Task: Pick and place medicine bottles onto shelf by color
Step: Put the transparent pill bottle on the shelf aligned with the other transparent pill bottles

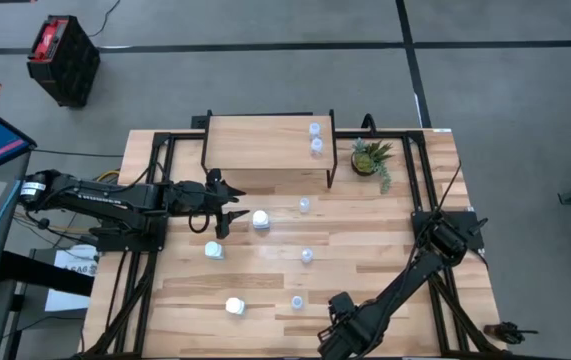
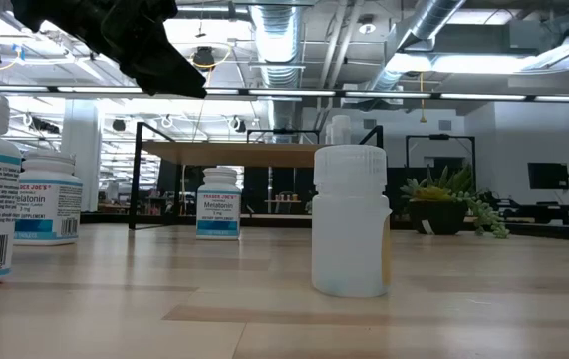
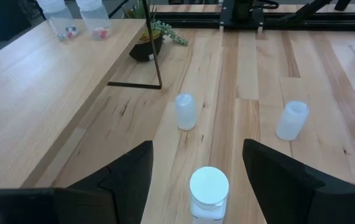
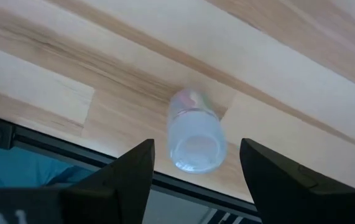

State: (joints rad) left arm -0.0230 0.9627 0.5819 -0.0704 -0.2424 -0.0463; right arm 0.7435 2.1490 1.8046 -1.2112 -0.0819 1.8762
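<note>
The left gripper (image 1: 227, 210) hangs above the slatted wooden table (image 1: 385, 230) just in front of the shelf (image 1: 255, 145), its two dark, matte fingers (image 3: 124, 180) spread wide and empty. Between and just beyond them stands a chunky white bottle (image 3: 209, 191) with a flat round cap, untouched. The shelf is a smooth light-wood slab on thin black metal legs; two small translucent bottles (image 1: 315, 137) stand close together near its right end, beside a green potted plant (image 1: 371, 160) on the table. More bottles are scattered over the boards: two further white ones (image 1: 214, 250) (image 1: 235, 306) with printed labels toward the left and front, and three small frosted cylinders (image 1: 304, 205) (image 1: 307, 256) (image 1: 297, 302) toward the middle. The right gripper (image 1: 337, 330) waits at the front edge of the table, fingers parted and holding nothing; its wrist view shows another pale translucent bottle (image 4: 194, 132) near the table edge between them.
</note>
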